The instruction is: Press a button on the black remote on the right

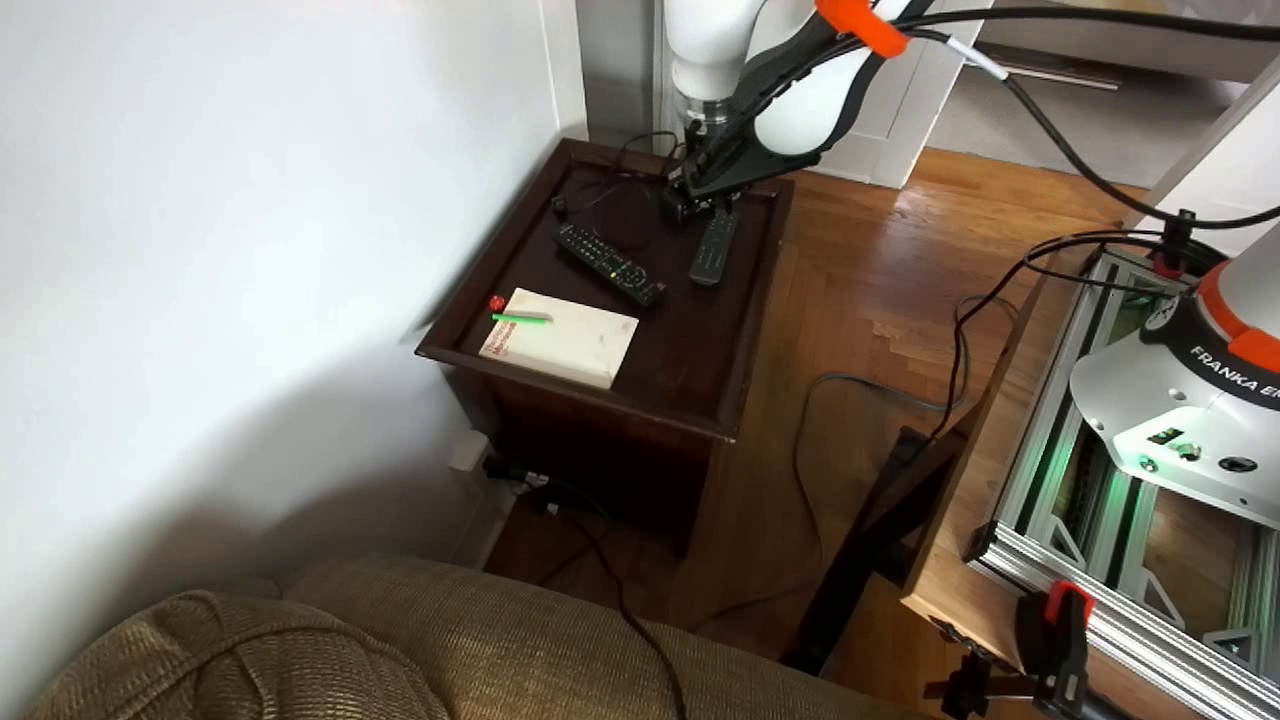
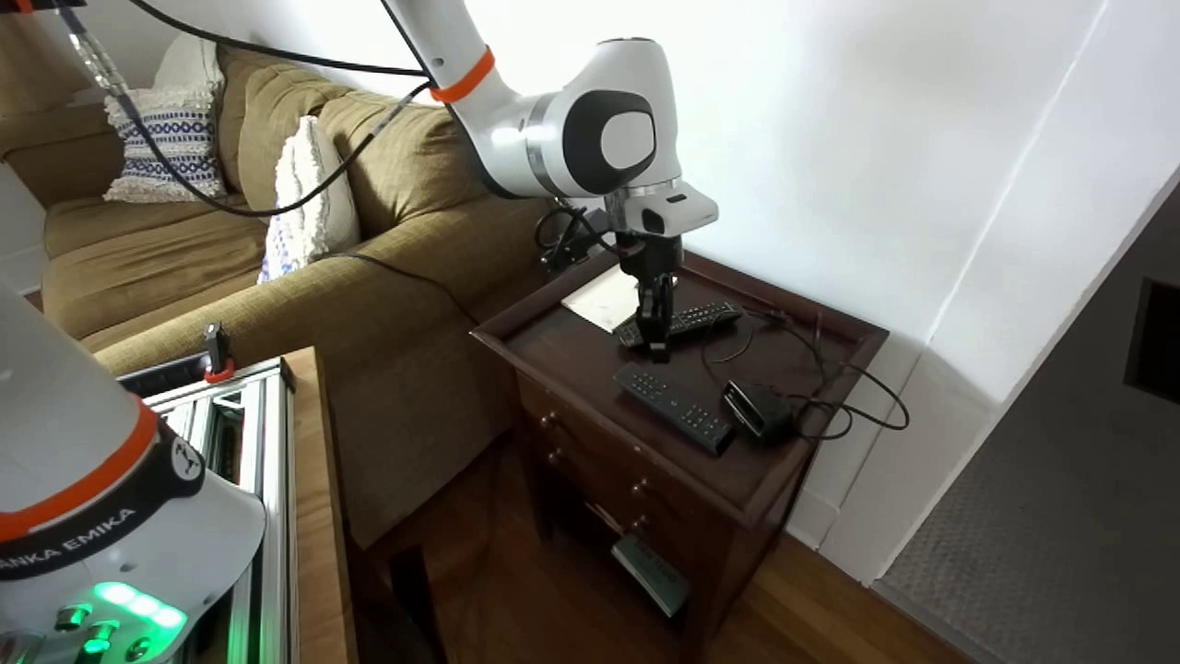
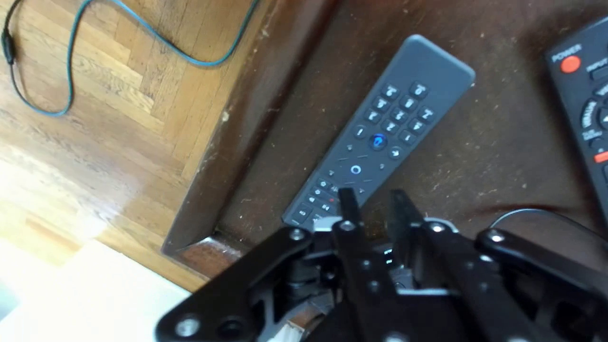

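The black remote on the right (image 1: 713, 247) lies flat near the edge of the dark wooden table (image 1: 690, 365). It also shows in an exterior view (image 2: 673, 406) and in the wrist view (image 3: 380, 123), with its number keys and a blue button facing up. My gripper (image 3: 375, 194) points down above the table, its fingers a little apart with nothing held between them. In the wrist view its left fingertip overlaps the lower end of this remote and hides part of it. The gripper also shows in an exterior view (image 2: 658, 355). I cannot tell the exact height of the tips.
Another black remote (image 1: 610, 265) lies beside it, with a red power button in the wrist view (image 3: 570, 63). A cream book (image 1: 570, 340), a green pen (image 1: 522, 319) and a small red object (image 1: 497, 302) are near. A black box (image 2: 758, 410) with cables stands beside the remote.
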Controlling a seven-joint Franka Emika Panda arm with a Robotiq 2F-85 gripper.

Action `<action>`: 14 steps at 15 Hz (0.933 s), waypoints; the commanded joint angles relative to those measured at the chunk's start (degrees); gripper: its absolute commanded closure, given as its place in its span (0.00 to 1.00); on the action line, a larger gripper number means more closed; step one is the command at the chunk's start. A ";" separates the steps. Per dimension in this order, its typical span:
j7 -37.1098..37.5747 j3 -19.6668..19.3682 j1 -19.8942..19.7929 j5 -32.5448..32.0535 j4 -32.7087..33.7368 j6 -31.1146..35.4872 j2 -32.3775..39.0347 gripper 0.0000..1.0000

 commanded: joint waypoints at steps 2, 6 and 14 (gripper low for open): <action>-9.51 2.63 -3.93 -8.44 -10.74 1.81 -12.22 0.38; -19.54 6.20 -8.78 -11.60 -18.13 5.35 -21.04 0.07; -31.03 6.88 -10.50 -8.26 -21.96 11.32 -24.43 0.00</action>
